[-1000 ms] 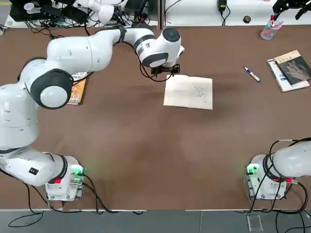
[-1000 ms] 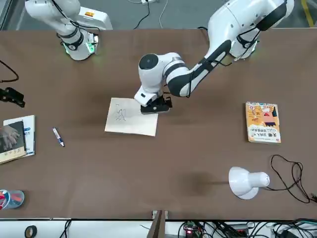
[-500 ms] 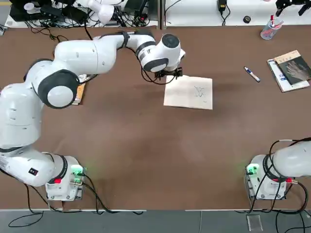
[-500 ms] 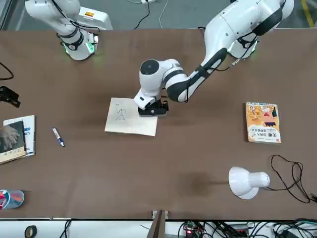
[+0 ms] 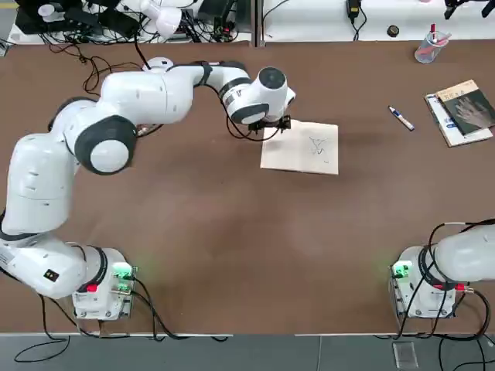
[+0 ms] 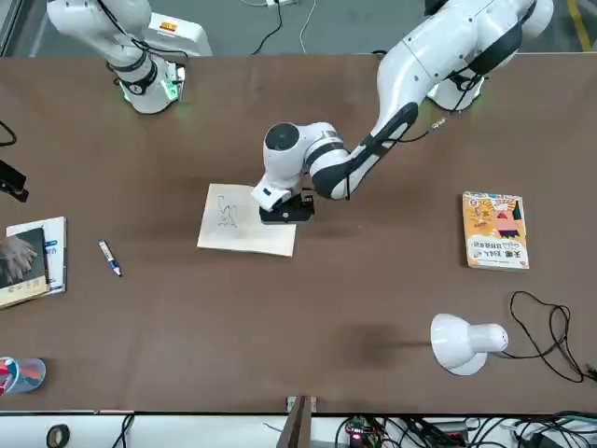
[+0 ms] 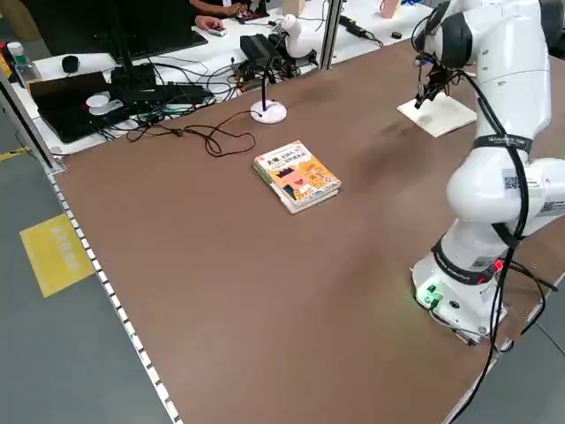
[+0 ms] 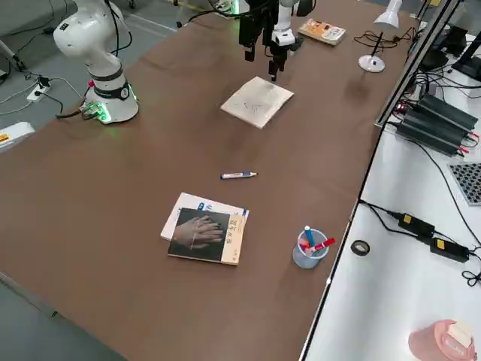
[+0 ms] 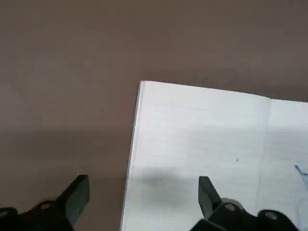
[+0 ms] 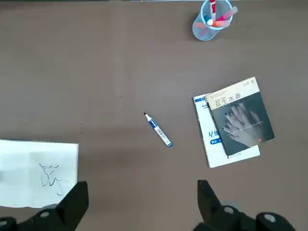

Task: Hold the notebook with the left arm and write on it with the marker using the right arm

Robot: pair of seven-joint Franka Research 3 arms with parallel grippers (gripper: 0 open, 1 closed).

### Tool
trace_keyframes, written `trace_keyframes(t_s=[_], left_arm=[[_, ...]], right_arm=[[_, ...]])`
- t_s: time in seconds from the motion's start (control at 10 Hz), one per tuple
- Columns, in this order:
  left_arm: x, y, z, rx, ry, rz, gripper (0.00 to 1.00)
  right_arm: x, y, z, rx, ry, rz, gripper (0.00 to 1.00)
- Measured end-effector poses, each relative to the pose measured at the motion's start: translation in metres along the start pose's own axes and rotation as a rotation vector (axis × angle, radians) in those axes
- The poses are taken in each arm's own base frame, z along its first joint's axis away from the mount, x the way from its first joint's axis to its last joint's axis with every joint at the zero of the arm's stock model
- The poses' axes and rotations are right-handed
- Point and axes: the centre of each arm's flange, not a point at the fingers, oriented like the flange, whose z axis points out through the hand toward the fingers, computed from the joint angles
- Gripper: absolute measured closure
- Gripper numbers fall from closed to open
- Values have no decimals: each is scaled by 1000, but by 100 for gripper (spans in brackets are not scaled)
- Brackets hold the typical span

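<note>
Left wrist view: the left gripper (image 9: 139,202) has its fingers (image 9: 77,197) spread apart, straddling the edge of the notebook (image 9: 202,149), one finger above the page and one above the table (image 9: 72,72); whether they touch is unclear. The notebook lies open and flat near the table's middle, with a small scribble on the page. The marker (image 5: 401,117) lies well apart from the notebook, between it and two stacked books (image 5: 462,112). The right gripper (image 10: 139,202) hangs released, high above the table.

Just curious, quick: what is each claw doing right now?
Left gripper: open, straddling the notebook edge.
Right gripper: open, empty, high above the table.
</note>
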Motion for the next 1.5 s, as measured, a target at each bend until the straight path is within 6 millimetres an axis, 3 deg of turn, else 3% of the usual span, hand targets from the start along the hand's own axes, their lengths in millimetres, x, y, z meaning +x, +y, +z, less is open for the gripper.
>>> trace_keyframes(t_s=[1.0,1.5], left_arm=[[9,-10,32,6,16,33,0],[8,-10,36,5,28,50,0]], right_arm=[[0,-9,12,0,-26,-15,0],[2,-10,32,0,-30,-17,0]])
